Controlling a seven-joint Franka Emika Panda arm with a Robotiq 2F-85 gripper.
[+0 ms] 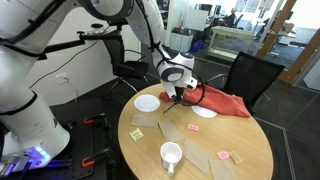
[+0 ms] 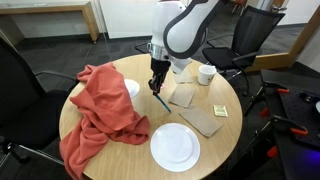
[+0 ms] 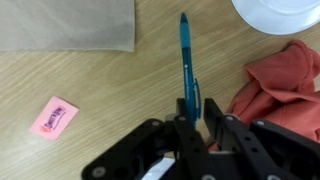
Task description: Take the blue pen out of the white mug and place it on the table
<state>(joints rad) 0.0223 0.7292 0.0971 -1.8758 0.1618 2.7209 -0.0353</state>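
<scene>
Gripper (image 3: 197, 118) clamps the blue pen (image 3: 186, 60) over the table (image 3: 100, 100). Risk: if I release it too high, it bounces and rolls toward the red cloth (image 3: 285, 85) nearby.

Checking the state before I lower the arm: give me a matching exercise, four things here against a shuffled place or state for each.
1. blue pen
2. white mug
3. red cloth
4. pink packet

A. draped over the table edge
B. clamped in the pincer
C. lying flat on the wood
D. standing apart from the pincer

Pairs: 1-B, 2-D, 3-A, 4-C.
</scene>
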